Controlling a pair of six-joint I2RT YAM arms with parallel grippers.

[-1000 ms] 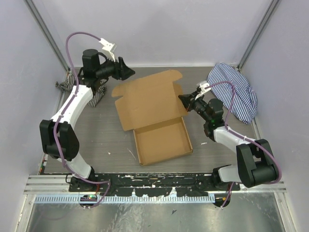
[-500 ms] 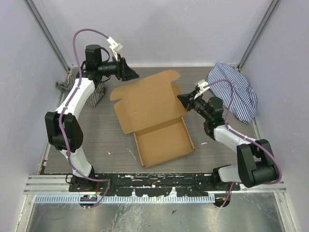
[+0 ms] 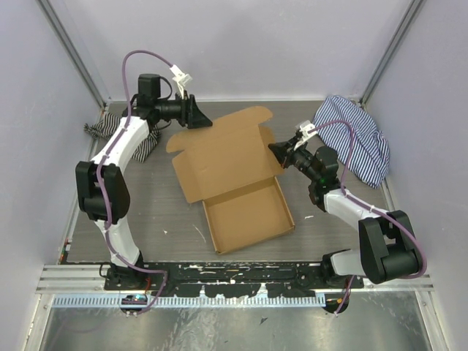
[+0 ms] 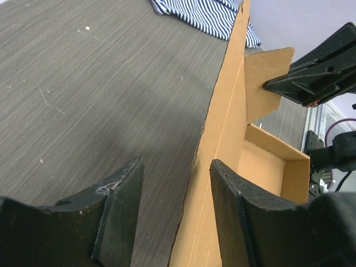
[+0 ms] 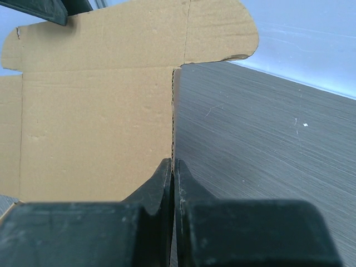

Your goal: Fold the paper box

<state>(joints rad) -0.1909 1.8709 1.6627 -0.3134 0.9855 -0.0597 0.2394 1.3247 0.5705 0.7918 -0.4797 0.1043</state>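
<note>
1. Lying near the middle of the grey wood-grain table [image 3: 161,197], the plain brown die-cut cardboard paper box [image 3: 232,172] is partly formed. Its near half is a shallow rectangular tray [image 3: 248,216] with its walls up, and its far half is a broad lid panel [image 3: 223,153] with flaps at the far corners.
2. Both wrist views show the lid panel raised off the table, not flat on it.
3. The black two-finger right gripper [image 3: 275,149] meets the lid panel's right edge. In its own wrist view the right gripper [image 5: 173,164] has both fingers pressed together on the cardboard, at the foot of a perforated crease, with a rounded flap [image 5: 219,30] above.
4. The black left gripper [image 3: 205,119] hangs at the far left of the lid panel. In its wrist view the left gripper [image 4: 175,164] has its fingers spread apart. The cardboard's edge runs into the gap, close beside one finger [image 4: 239,211] — whether they touch cannot be told.
5. A blue-and-white striped cloth [image 3: 358,135] lies at the far right, behind the right arm and apart from the box.
6. A darker striped cloth [image 3: 142,142] lies at the far left, beneath the left arm.
</note>
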